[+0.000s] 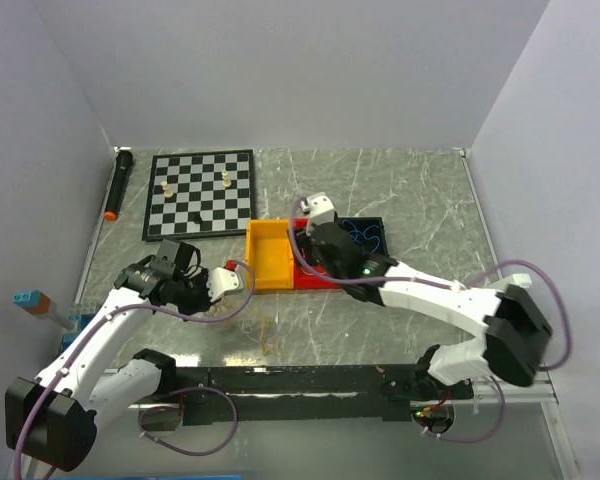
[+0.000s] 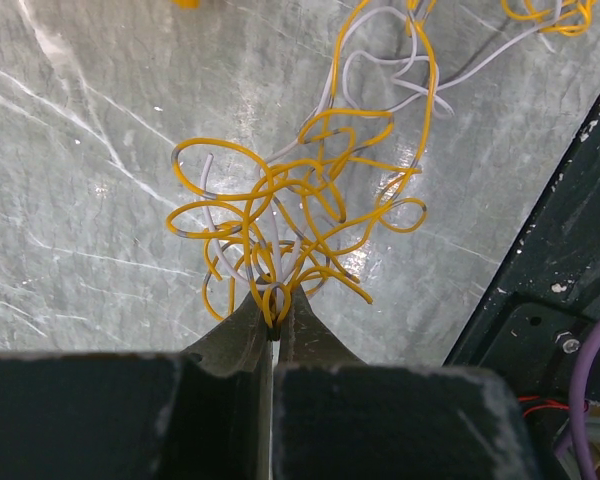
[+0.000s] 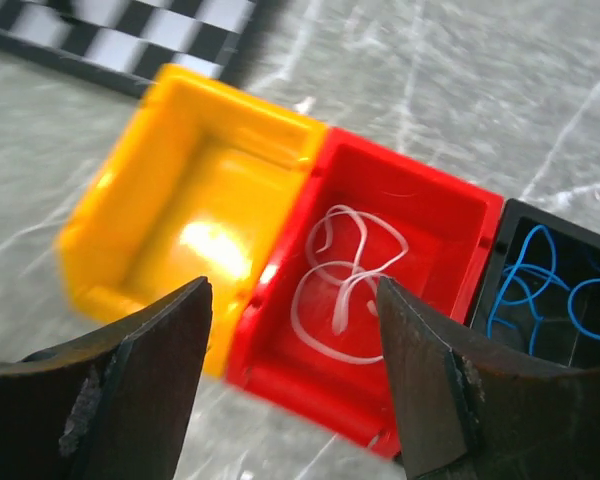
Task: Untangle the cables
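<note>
My left gripper (image 2: 273,325) is shut on the near end of a tangle of yellow and white cables (image 2: 290,215), which spreads out over the marble table. Seen from above, this gripper (image 1: 225,283) is low over the table, left of the bins. My right gripper (image 3: 295,290) stands open with nothing between its fingers, hovering above the red bin (image 3: 420,190). A loose white cable (image 3: 341,300) lies curled in that bin. Several blue cables (image 3: 528,272) lie in the black bin (image 1: 365,237) to its right. The yellow bin (image 3: 110,200) on the left holds nothing.
A chessboard (image 1: 200,193) with several pieces lies at the back left, with a black marker with an orange tip (image 1: 117,183) beside it. More yellow cable (image 2: 545,12) lies beyond the tangle. A dark rail (image 1: 310,378) runs along the near table edge.
</note>
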Robot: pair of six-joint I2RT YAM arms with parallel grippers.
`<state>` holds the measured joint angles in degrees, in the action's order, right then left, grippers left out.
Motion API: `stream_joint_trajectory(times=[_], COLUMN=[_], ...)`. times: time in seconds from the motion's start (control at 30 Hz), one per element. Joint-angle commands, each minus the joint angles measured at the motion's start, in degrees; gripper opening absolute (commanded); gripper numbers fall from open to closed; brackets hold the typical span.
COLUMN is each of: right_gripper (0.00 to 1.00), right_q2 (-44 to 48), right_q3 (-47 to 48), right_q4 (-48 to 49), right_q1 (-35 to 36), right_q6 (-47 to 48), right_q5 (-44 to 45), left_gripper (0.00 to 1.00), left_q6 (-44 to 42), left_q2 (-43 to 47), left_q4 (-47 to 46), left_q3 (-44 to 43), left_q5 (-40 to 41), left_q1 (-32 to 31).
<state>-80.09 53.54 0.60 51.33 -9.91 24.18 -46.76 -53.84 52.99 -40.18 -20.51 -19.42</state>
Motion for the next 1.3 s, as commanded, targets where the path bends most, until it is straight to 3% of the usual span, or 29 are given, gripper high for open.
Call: stream_joint_trajectory(times=[0.0, 0.17, 0.37, 0.7, 0.97, 1.1, 1.27], right_gripper=[0.71, 0.69, 0.69, 0.71, 0.71, 0.7, 0.7], right_q2=[10.2, 17.1, 17.4, 11.2, 11.8, 9.9, 9.4], right_q3=[-6.0, -13.4, -18.8, -16.6, -17.9, -17.2, -16.3], right_q4=[3.5, 5.8, 14.2, 19.3, 23.0, 23.0, 23.2], right_q1=[1.4, 2.9, 9.0, 4.9, -1.2, -1.8, -1.6], right_q6=[-2.4, -6.3, -9.9, -12.2, -14.5, -15.0, -14.9], right_q5=[-5.1, -19.3, -25.7, -35.4, -43.7, -44.8, -43.7], left_gripper=[0.01, 0.01, 0.01, 0.04, 0.07, 0.1, 0.01], left_q6=[0.3, 1.6, 2.4, -4.0, -18.4, -19.1, -22.9], left_q2=[0.1, -0.1, -2.1, 16.9, 24.1, 23.4, 11.2], left_q4=[-1.8, -5.1, -3.0, -7.8, -3.1, -7.5, -14.8], left_q3=[1.0, 3.5, 1.6, 0.3, -1.9, -0.9, -2.2], left_q5=[0.0, 5.9, 1.6, -8.4, -10.9, -11.1, -5.6], left_q1=[0.1, 0.1, 0.1, 0.1, 0.2, 0.1, 0.2])
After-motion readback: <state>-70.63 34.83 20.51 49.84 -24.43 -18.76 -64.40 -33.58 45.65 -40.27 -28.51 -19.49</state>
